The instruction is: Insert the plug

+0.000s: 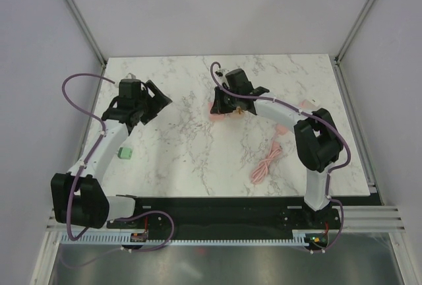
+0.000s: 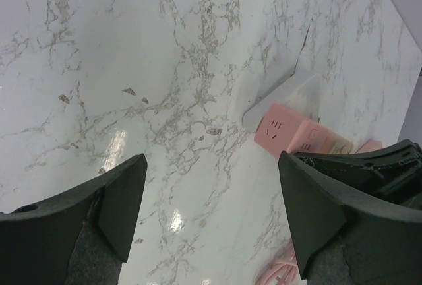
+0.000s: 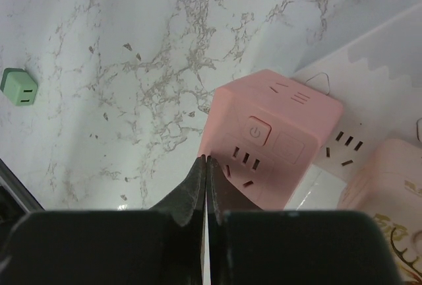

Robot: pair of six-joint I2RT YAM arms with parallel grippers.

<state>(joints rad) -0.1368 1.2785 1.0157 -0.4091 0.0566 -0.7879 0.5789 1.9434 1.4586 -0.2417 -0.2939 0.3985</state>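
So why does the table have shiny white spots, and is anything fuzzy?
Left wrist view: glare makes bright patches on the marble table near the open left gripper; right wrist view: the shut right gripper sits so close to the camera that it looks dark and soft-edged, while the pink socket cube is sharp; top view: even light, only faint, soft shadows.

the table point(image 1: 198, 159) is lit brightly and evenly from above; only soft, faint shadows are cast. small glare patches are seen on the marble in the left wrist view. the near fingers point(image 2: 112, 206) are rendered dark and slightly blurred, while the cube point(image 3: 270, 133) is shown sharp.
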